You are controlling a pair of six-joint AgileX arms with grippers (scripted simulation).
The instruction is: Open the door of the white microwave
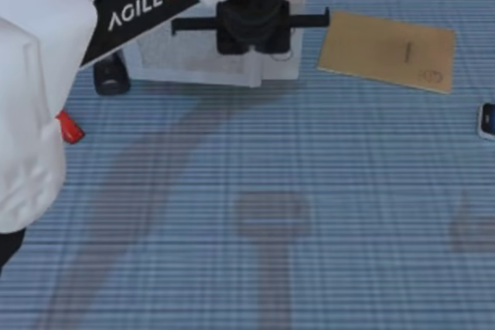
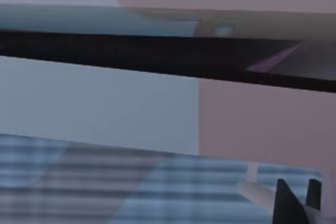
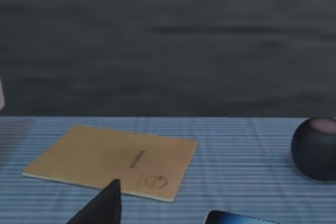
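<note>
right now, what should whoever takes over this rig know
Left gripper: reached over the white microwave at the table's far left, right at its front; only the jaws' tips show, so a grip on the handle is unconfirmed.
Right arm: parked off to the right, its camera facing the tan notebook.
The door: mesh window visible, and it looks shut or barely moved.
Done: the approach.
Left: confirm the grasp, then swing the door open.

A tan notebook [image 3: 113, 165] lies flat on the blue striped table [image 3: 241, 145]. A dark round ball [image 3: 315, 148] sits at its 3 o'clock; a phone [image 3: 239, 217] lies at 5 o'clock.
</note>
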